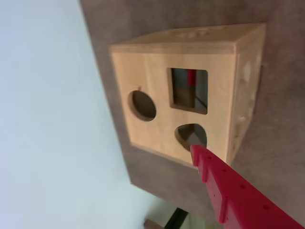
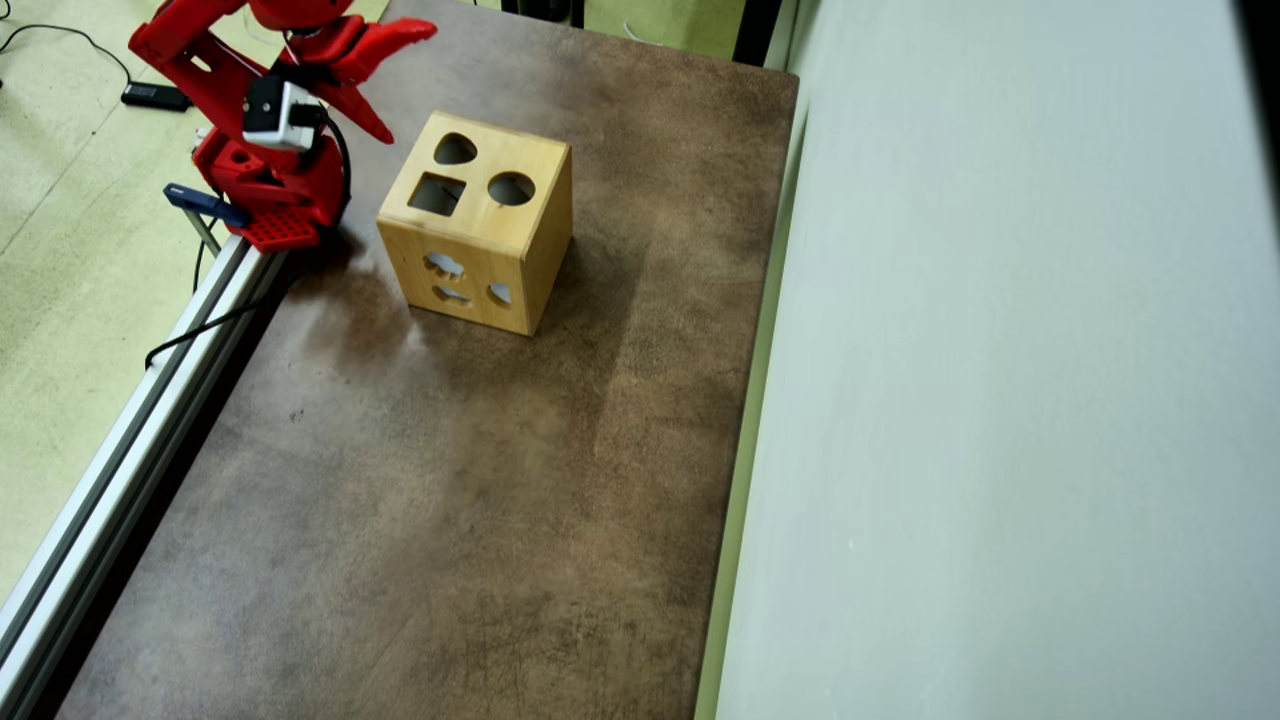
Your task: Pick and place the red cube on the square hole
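A wooden shape-sorter box (image 2: 478, 262) stands on the brown table top (image 2: 450, 480). Its top has a square hole (image 2: 437, 193), a round hole (image 2: 511, 188) and a rounded hole (image 2: 455, 150). In the wrist view, a strip of red (image 1: 191, 76) shows inside the box (image 1: 143, 71) through the square hole (image 1: 183, 95); I cannot tell if it is the red cube. No cube lies on the table. My red gripper (image 2: 408, 82) is open and empty, up and left of the box. Only one of its fingers (image 1: 228, 191) shows in the wrist view.
The arm's base (image 2: 270, 195) is clamped at the table's left edge, by an aluminium rail (image 2: 130, 440). A pale grey wall panel (image 2: 1000, 400) runs along the table's right side. A cable (image 2: 190, 330) hangs off the left edge.
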Action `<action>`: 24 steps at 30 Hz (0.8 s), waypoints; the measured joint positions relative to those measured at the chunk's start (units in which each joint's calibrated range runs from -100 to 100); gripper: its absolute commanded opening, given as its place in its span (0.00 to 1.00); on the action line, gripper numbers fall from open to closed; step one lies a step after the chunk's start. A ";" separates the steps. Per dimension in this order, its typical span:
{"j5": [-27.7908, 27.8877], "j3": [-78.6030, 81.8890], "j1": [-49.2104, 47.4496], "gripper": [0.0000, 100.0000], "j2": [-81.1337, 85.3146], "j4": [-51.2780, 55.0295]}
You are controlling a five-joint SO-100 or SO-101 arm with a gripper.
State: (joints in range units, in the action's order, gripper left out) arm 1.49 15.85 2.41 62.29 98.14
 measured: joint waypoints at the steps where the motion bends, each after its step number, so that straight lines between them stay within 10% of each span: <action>1: 0.00 0.00 0.00 0.90 2.80 0.00; 24: 0.00 -1.72 -0.07 0.90 33.05 0.00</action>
State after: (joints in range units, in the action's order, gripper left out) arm 1.49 14.13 2.34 95.34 98.14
